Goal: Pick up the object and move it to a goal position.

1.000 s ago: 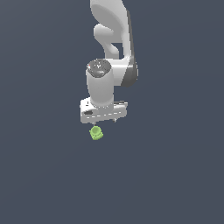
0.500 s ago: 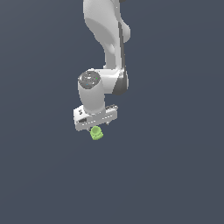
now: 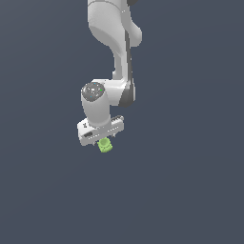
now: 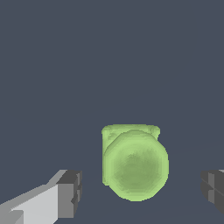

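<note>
Close in on the wrist view: the green piece point(image 4: 134, 164) fills the lower middle of the frame, a rounded cap facing the camera with a squarer block behind it. The gripper point(image 4: 140, 192) has its jaws spread wide, one dark-padded finger point(image 4: 70, 193) at the lower left of the frame and the other finger point(image 4: 213, 190) at the lower right edge. There's clear grey floor point(image 4: 109, 57) showing between each pad and the piece, so nothing is touching it; it sits between the two, a bit nearer the lower-left finger.

Now the exterior view: the green piece point(image 3: 105, 145) sits just below the middle of the frame, tucked right under the gripper point(image 3: 102, 137), in full view just below the white hand bar. The fingers themselves are hard to make out here. Above, the rounded wrist joint point(image 3: 95, 97) stands over the hand, and the white arm point(image 3: 116, 38) climbs up and out of the top of the frame. Behind it all is plain dark grey floor point(image 3: 190, 167).
</note>
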Robot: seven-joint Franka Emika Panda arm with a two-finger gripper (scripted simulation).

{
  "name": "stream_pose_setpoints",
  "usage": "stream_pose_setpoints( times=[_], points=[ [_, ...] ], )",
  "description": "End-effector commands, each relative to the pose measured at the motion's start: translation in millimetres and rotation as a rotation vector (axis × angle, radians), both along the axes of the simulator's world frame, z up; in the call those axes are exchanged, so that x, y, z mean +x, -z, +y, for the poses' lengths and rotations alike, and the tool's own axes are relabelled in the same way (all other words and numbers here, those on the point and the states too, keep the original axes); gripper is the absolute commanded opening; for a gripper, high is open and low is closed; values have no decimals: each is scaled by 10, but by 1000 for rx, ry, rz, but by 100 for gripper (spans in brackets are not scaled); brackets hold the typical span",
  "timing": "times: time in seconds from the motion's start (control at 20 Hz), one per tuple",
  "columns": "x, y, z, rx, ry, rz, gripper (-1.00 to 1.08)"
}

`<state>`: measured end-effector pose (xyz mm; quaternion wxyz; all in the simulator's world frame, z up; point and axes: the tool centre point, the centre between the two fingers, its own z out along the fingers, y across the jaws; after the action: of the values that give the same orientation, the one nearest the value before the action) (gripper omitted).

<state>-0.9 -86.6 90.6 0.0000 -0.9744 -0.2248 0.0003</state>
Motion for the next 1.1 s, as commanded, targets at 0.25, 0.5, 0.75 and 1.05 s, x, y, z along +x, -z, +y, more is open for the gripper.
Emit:
stream_pose_setpoints(
  times=[0.25,0.5,0.75,1.05],
  points=[
    [-2,66,-4,0,-3,0,100],
    [-10,308,-4,0,-5,0,100],
    [-9,490,-8,0,-6,-1,100],
    [-1,510,-7,0,-7,-1,-100]
  ],
)
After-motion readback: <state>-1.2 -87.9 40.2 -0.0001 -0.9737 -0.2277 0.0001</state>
